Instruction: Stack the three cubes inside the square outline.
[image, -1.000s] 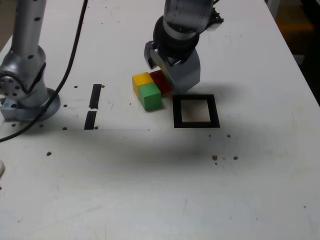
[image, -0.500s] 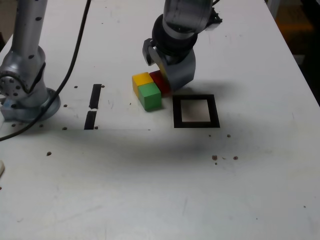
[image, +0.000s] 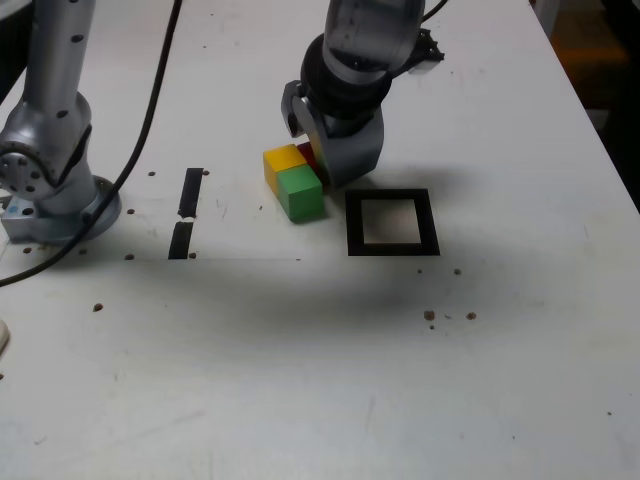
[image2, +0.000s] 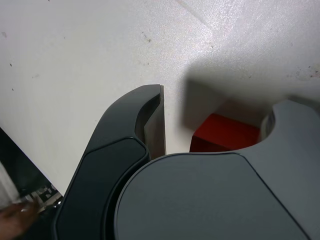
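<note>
Three cubes sit together just off the square outline (image: 355, 222), on its exterior-view left. The yellow cube (image: 284, 160) and the green cube (image: 300, 192) show fully. Only a sliver of the red cube (image: 308, 152) shows behind my gripper (image: 320, 165), which is down at table level straddling it. In the wrist view the red cube (image2: 225, 135) lies between the jaws of my gripper (image2: 215, 120). One finger (image2: 150, 125) stands a small gap away from it, and the other looks close against it. The jaws are partly closed and still open. The outline's white centre is bare.
Two short black tape strips (image: 190, 190) (image: 181, 240) lie on the exterior view's left. The arm's base (image: 50, 190) and a black cable (image: 150, 90) stand at the far left. Small dark specks (image: 430, 316) dot the white table.
The jaws have narrowed around the red cube, the near jaw swinging in toward it. The cubes and the outline have not moved.
</note>
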